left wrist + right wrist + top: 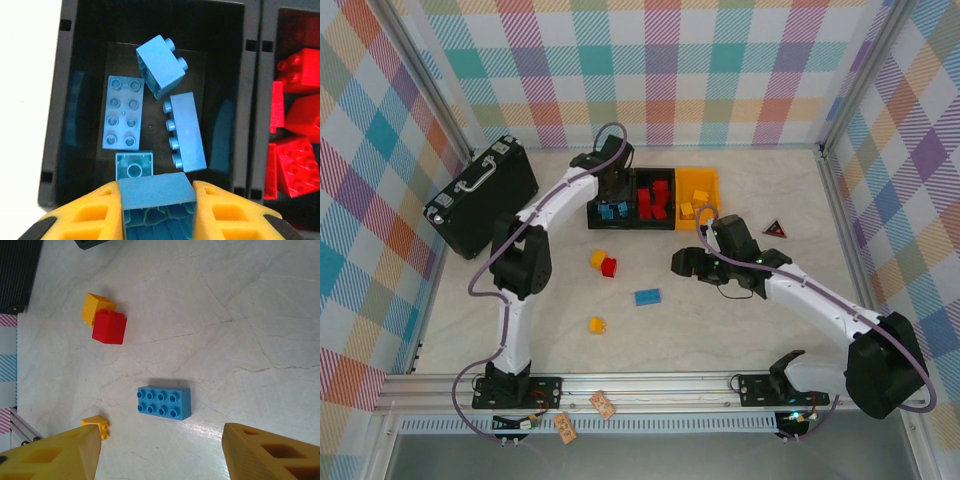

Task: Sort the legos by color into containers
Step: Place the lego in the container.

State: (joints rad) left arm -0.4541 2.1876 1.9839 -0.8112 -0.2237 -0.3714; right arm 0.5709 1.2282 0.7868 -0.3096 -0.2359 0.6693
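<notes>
Pale marble bench point(740, 340) inside plaid walls carries the containers point(632, 226). The left fingers point(90, 215) pinch a blue brick point(156, 192) directly over the blue-filled end bin point(67, 100), so a release looks due. The right fingers point(60, 452) stand spread, and a long blue lego point(164, 402) lies just ahead between them, its long axis running finger to finger, nearer this arm.

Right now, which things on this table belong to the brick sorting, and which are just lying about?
Part of the job:
three joined bins
held blue brick, in the left tool
loose blue brick
loose red brick
yellow brick beside it
yellow brick nearer the arms

Just lying about:
black briefcase
small dark triangle
</notes>
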